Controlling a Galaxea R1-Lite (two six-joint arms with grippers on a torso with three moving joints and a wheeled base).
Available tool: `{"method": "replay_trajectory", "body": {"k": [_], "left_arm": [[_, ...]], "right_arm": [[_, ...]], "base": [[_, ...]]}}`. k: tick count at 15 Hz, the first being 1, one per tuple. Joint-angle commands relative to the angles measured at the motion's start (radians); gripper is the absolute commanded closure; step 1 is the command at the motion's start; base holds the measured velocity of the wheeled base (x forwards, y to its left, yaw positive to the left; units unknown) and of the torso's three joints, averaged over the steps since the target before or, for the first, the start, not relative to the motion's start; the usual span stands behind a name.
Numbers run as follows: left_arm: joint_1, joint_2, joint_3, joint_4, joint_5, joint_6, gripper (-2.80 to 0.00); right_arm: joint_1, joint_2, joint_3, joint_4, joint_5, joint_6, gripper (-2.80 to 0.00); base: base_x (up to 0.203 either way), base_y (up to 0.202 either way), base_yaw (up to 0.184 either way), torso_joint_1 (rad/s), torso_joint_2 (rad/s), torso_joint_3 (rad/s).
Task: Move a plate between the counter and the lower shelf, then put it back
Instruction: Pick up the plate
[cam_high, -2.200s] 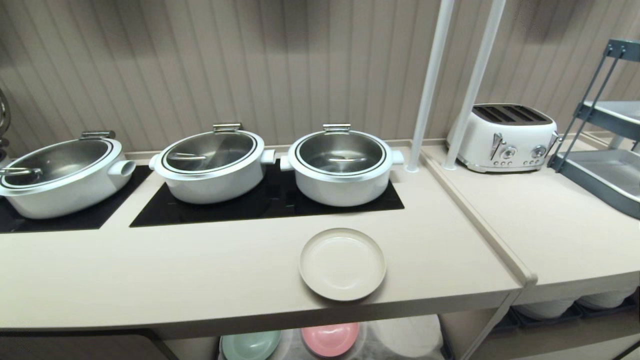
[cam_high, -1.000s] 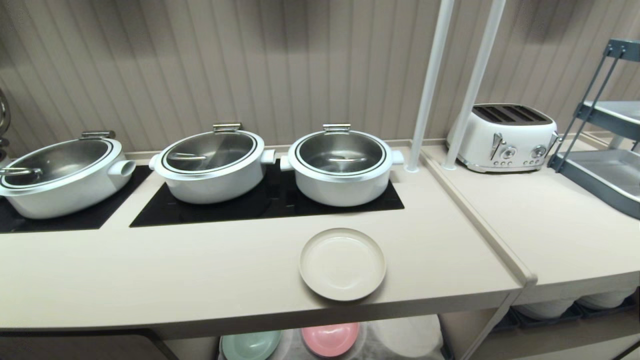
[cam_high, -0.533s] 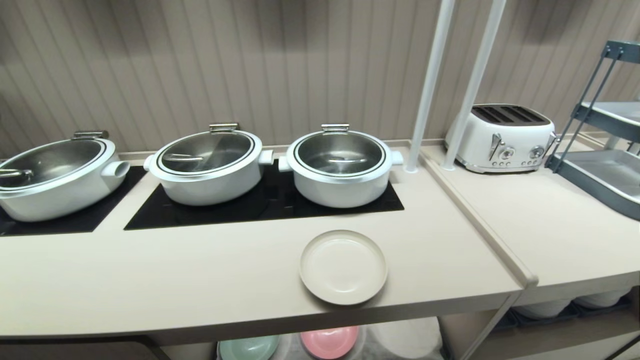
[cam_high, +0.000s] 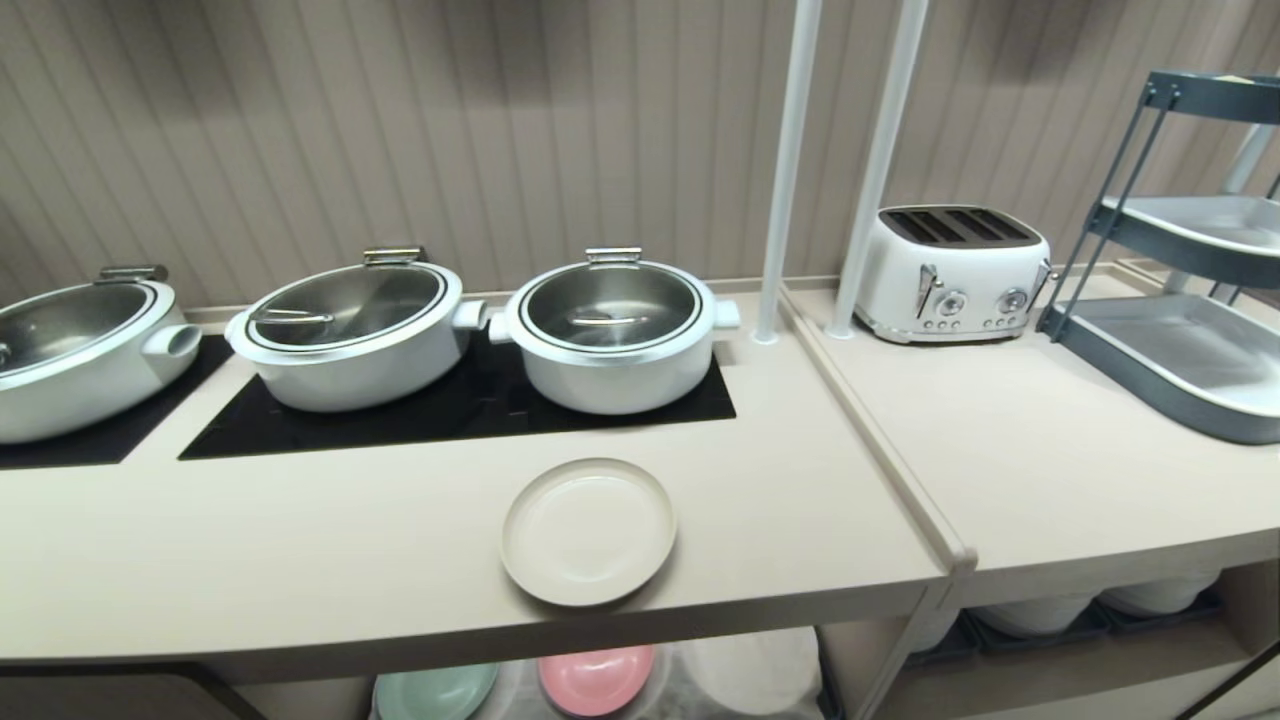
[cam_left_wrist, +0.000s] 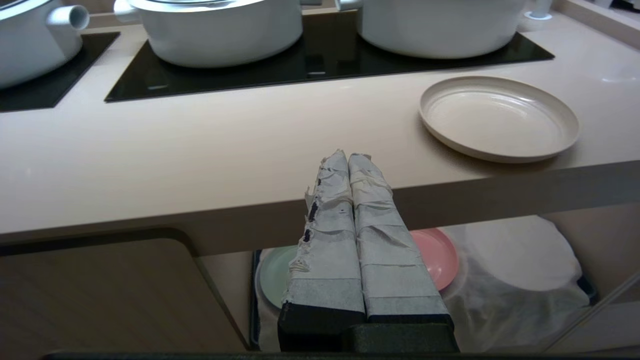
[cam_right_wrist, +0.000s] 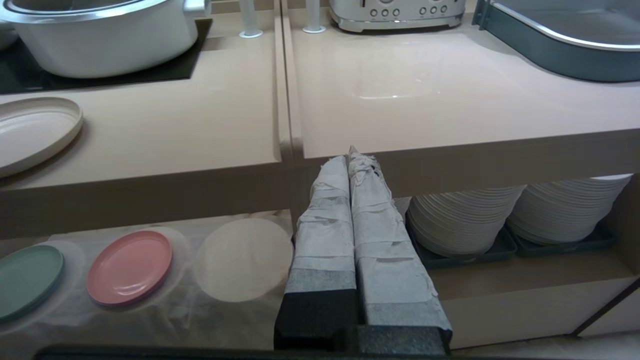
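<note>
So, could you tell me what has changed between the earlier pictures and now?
Only the robot moved, to the right: the whole scene has slid to the left in its view, so nothing on the counter itself moved. The plate lies in the same spot near the front edge, before the right-hand pot. Nothing was grasped or released; the left gripper and right gripper are shut and empty, in front of the counter's edge.

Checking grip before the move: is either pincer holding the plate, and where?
Nothing is held. Both pincers, left and right, are shut empty; the plate lies untouched.
</note>
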Motion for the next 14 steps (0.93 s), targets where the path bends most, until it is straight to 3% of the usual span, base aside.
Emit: {"method": "replay_trajectory", "body": {"k": [1,9,14], "left_arm": [[0.000,0.000,0.000,-0.001,0.000,0.000,0.00],[0.000,0.000,0.000,-0.001,0.000,0.000,0.00],[0.000,0.000,0.000,-0.001,0.000,0.000,0.00]], "right_arm": [[0.001,0.000,0.000,0.000,0.000,0.000,0.00],[0.001,0.000,0.000,0.000,0.000,0.000,0.00],[0.001,0.000,0.000,0.000,0.000,0.000,0.00]], "base": [[0.000,-0.192,0.000,0.003,0.00,0.002],[0.000,-0.189,0.001,0.002,0.00,0.002],[0.000,-0.018,0.001,0.000,0.00,0.000]]}}
